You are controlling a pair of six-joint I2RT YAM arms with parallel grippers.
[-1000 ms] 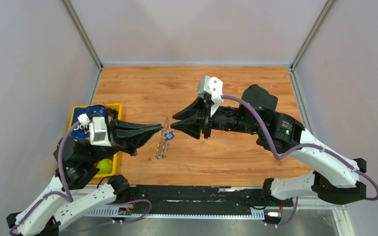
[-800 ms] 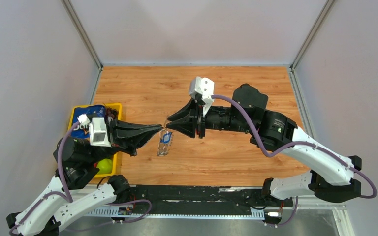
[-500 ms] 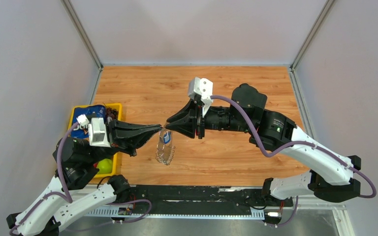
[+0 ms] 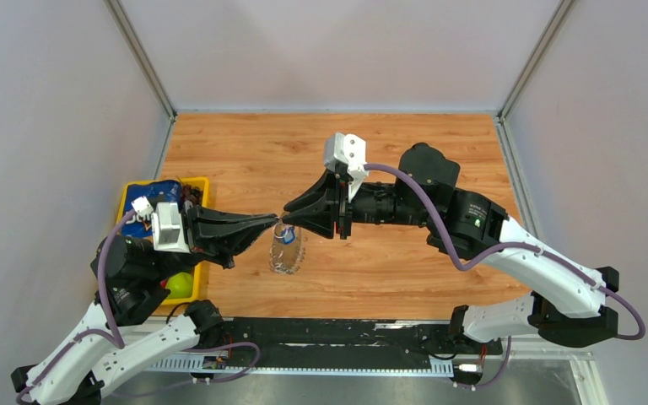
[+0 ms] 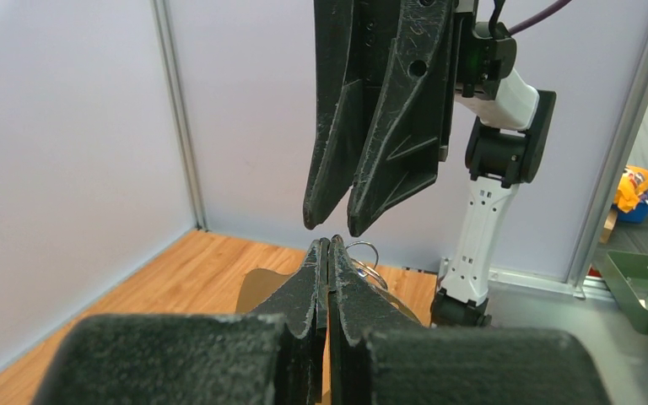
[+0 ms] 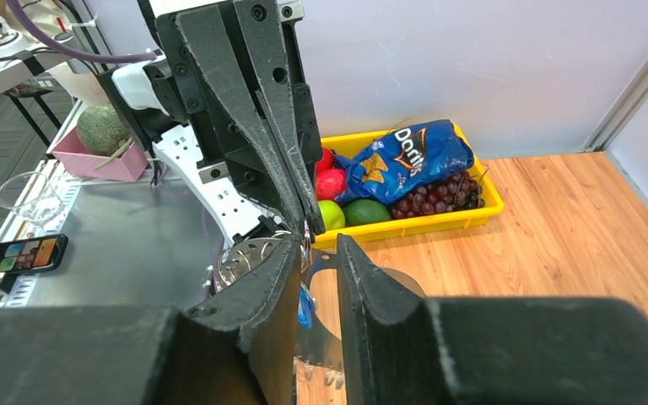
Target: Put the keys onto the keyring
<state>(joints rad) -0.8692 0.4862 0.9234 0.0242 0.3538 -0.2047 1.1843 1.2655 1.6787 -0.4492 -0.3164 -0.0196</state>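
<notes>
The left tool [image 4: 275, 218] has its fingers pressed together, pinching the top of the keyring [image 4: 288, 257]. The hoop hangs below the tips, clear of the surface [image 4: 388, 143], left of the middle and nearer the near edge. The right tool [image 4: 290, 218] meets it tip to tip, with its fingers a narrow gap apart. In the right wrist view the key [image 6: 305, 308] shows its blue head just below that gap, against the ring; whether the fingers touch it cannot be told. At the left edge sits a yellow tray [image 4: 200, 180] holding a chip bag [image 6: 396, 164] and grapes [image 6: 439, 198].
</notes>
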